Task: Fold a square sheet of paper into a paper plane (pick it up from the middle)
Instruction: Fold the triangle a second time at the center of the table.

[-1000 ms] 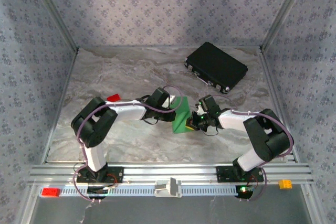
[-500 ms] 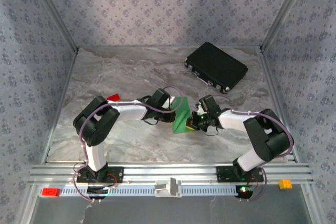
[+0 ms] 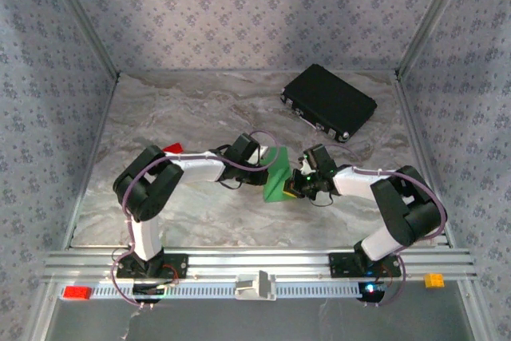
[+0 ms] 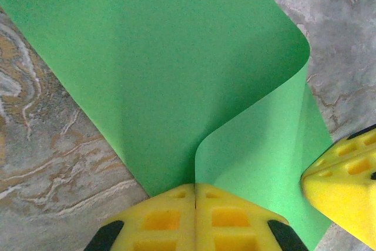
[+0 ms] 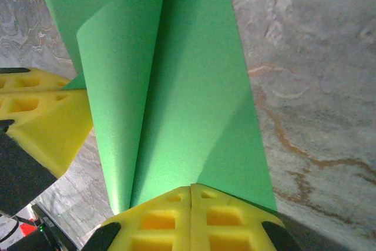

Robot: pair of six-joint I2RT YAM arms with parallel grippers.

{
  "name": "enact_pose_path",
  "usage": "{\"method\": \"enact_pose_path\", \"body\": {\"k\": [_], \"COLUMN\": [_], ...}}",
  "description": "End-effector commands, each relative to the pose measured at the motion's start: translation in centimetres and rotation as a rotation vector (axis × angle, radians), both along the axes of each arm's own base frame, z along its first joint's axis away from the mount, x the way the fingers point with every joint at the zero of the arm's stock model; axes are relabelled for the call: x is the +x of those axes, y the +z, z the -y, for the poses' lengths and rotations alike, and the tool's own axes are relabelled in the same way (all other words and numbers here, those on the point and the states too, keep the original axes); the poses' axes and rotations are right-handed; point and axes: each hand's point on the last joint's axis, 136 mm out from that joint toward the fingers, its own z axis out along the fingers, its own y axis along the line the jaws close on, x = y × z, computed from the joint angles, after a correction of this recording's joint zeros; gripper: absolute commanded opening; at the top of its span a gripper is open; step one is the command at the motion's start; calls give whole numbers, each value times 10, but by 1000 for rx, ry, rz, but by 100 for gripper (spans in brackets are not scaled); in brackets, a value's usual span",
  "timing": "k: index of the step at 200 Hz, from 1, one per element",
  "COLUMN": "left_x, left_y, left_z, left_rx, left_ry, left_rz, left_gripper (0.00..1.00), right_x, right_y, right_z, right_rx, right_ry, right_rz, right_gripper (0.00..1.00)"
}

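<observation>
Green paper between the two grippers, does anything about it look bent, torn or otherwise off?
No tear shows, but the green paper isn't flat: one flap bows up in a loose curl rather than a sharp crease, with the left gripper and right gripper both shut on its edges.

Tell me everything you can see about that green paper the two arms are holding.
The green paper is thin, smooth and bright green on both faces. It is partly folded: one flap curls over the rest instead of lying flat. It is near the middle of the marble table. The left gripper and the right gripper each pinch an edge, jaws closed.
</observation>
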Motion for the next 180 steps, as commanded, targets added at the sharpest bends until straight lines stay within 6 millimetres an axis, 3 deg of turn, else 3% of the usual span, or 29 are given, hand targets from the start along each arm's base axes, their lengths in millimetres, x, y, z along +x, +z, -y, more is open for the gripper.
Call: {"method": "enact_pose_path", "body": {"k": [1, 46, 180], "left_x": [6, 9, 4], "left_y": [14, 16, -7], "left_z": [5, 10, 2], "left_rx": [-20, -32, 32], "left_ry": [-19, -26, -17], "left_rz": [25, 32, -24], "left_gripper": [0, 0, 0], "right_x": [-7, -8, -7], "right_y": [-11, -14, -12], "right_z": [13, 14, 14], "right_rx": [-58, -62, -55], "right_ry": [-6, -7, -6], "right_rz": [-37, -47, -44], "right_gripper": [2, 2, 2]}}
